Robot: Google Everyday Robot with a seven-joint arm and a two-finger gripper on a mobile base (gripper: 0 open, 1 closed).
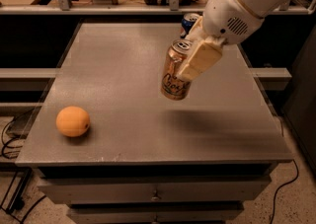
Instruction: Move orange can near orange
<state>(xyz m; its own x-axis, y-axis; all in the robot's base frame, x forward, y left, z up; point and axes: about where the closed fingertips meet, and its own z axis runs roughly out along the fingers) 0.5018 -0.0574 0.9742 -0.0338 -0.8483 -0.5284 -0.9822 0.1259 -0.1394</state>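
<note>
In the one camera view, the gripper [190, 67] hung over the middle of the grey bench [118, 65], reaching in from 2 o'clock on the end of a white arm [247, 1]. Its cream fingers [202, 57] were clamped on the orange can [175, 72]; one finger lay flat along the can's right side, while the other was hidden behind it. The can was held clear of the bench and tilted, its silver top leaning toward 1 o'clock. Its dark shadow [212, 119] lay apart from it on the surface, toward 5 o'clock.

The orange [72, 121] sat on the bench near the front left corner, at 8 o'clock from the can and well apart from it. A blue can [188, 20] stood near the far edge, at 12 o'clock from the orange can, partly covered by the arm. Drawers [153, 193] ran below the bench front, and a cable [292, 178] trailed on the floor at 4 o'clock.
</note>
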